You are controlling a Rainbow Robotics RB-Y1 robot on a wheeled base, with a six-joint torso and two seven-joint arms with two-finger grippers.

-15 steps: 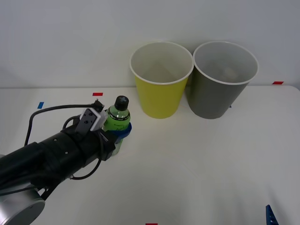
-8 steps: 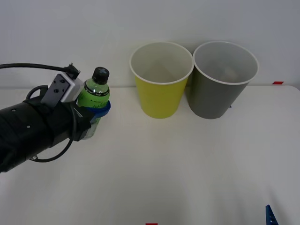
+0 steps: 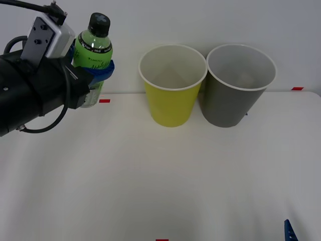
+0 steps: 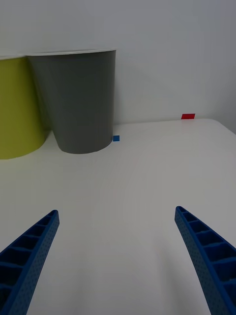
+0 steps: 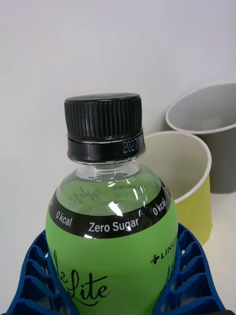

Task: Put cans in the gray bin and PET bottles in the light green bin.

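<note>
My left gripper (image 3: 95, 73) is shut on the PET bottle (image 3: 93, 50), a small clear bottle with a bright green label and black cap, held upright high above the table at the far left. Up close, the PET bottle (image 5: 110, 231) sits between the blue fingers (image 5: 187, 280). The light green bin (image 3: 172, 85) stands at the back centre, to the right of the bottle, with the gray bin (image 3: 238, 85) beside it. Both bins, the light green bin (image 5: 189, 182) and the gray bin (image 5: 206, 128), show behind the bottle. My right gripper (image 4: 118, 261) is open low over the table, facing the gray bin (image 4: 81, 98).
The white table (image 3: 175, 181) stretches out in front of the bins. Small red markers (image 3: 104, 101) and a blue marker (image 4: 116, 138) are stuck to it near the back. A white wall rises right behind the bins.
My left arm has lifted the bottle further up and to the left, well above the surface. The bins and the right gripper have not moved.
</note>
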